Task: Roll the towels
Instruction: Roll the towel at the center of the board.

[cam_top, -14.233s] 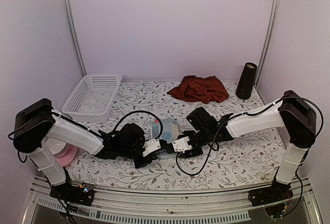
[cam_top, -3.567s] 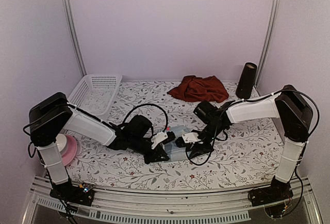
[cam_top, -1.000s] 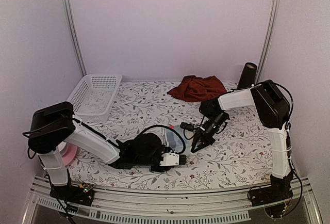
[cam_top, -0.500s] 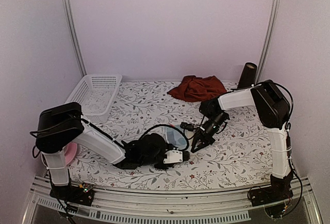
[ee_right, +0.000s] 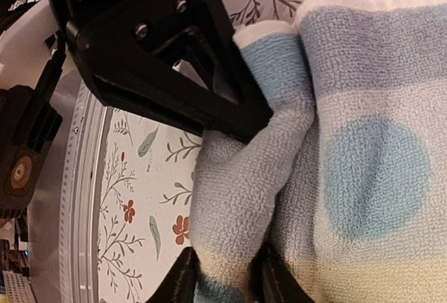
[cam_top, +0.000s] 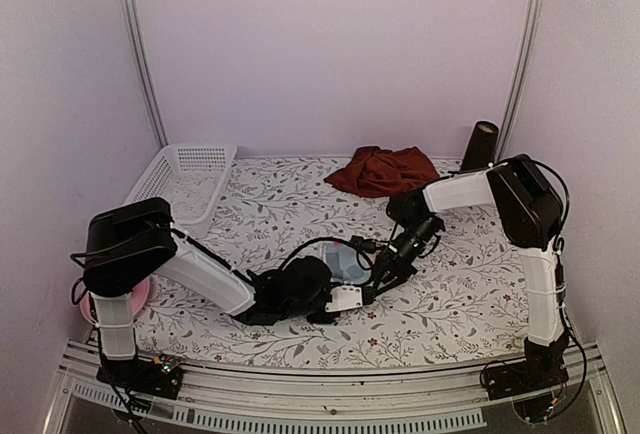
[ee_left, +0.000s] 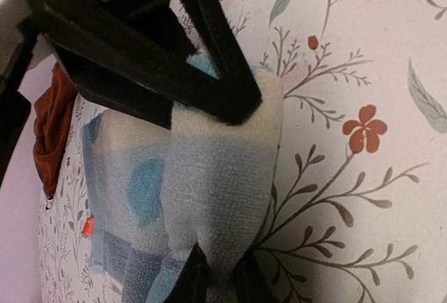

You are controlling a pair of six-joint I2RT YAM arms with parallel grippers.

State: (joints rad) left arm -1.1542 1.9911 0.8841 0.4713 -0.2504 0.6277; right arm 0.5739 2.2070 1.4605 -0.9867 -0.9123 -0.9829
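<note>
L gripper: clamped on folded edge of pastel checked cloth towel, light-blue/cream, front-centre of floral-print table. R gripper: around same fold from opp. side, cloth betw. jaws; gripping or loose, can't tell. Farther back, well apart: crumpled dark maroon cloth towel.

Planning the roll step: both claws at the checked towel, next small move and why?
Left claw and right claw each straddle the checked towel's folded edge, and the rest lies flat, so probably curl that edge over onto it.
</note>
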